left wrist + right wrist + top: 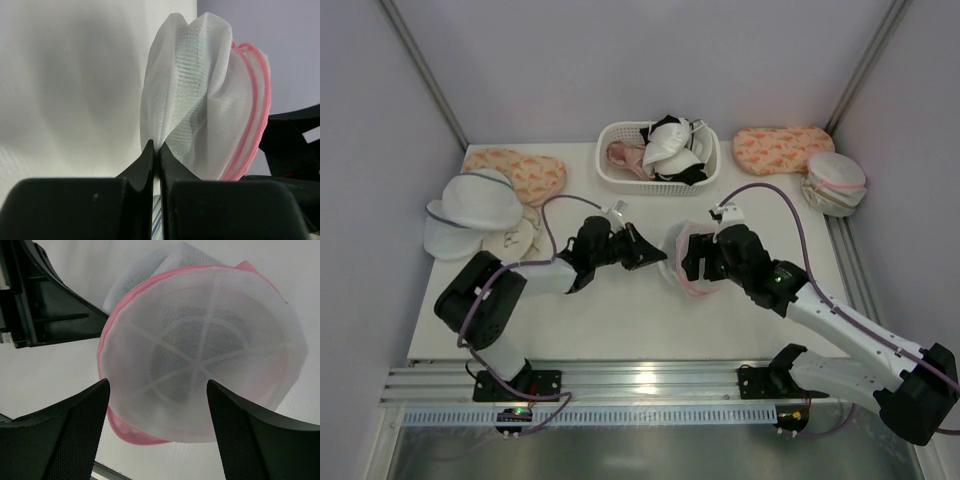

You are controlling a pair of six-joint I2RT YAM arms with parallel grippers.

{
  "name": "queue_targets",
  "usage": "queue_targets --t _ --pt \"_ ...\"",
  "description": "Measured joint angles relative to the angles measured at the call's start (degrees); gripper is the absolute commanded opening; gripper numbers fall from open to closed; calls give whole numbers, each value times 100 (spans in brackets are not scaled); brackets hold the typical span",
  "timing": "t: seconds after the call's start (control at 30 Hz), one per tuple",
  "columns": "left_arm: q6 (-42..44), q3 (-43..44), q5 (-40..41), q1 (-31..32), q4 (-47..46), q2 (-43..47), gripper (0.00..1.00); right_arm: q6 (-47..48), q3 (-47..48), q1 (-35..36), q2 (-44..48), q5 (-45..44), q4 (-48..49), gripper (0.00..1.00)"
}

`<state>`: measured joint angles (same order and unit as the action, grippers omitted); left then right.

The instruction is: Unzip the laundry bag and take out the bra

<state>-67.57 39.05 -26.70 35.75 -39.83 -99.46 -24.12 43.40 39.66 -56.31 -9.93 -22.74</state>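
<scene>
The laundry bag (pixel 686 260), a white mesh dome with a pink zipper rim, is held up on its edge at the table's middle. My left gripper (pixel 655 256) is shut on a fold of its mesh (pixel 175 140); the pink rim (pixel 260 115) faces away to the right. My right gripper (pixel 695 265) is open, its fingers (pixel 75 430) on either side of the bag's flat ribbed face (pixel 200 360) without touching it. No bra shows through the mesh.
A white basket (pixel 658 178) of bras stands at the back middle. White mesh domes (pixel 472 212) with grey-blue rims lie at the left. Orange patterned pouches (pixel 520 170) (pixel 782 148) lie at the back. Another pink-rimmed bag (pixel 835 183) sits at the right edge.
</scene>
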Motion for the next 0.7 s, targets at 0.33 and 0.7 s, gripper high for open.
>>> queue_targets --t 0.33,0.7 --pt "1143 1102 835 439 2918 1543 0 -13 323 570 -437 -293 44 80" --pt "1980 1082 2404 575 5302 2236 0 -44 382 787 -155 -577 -11 83"
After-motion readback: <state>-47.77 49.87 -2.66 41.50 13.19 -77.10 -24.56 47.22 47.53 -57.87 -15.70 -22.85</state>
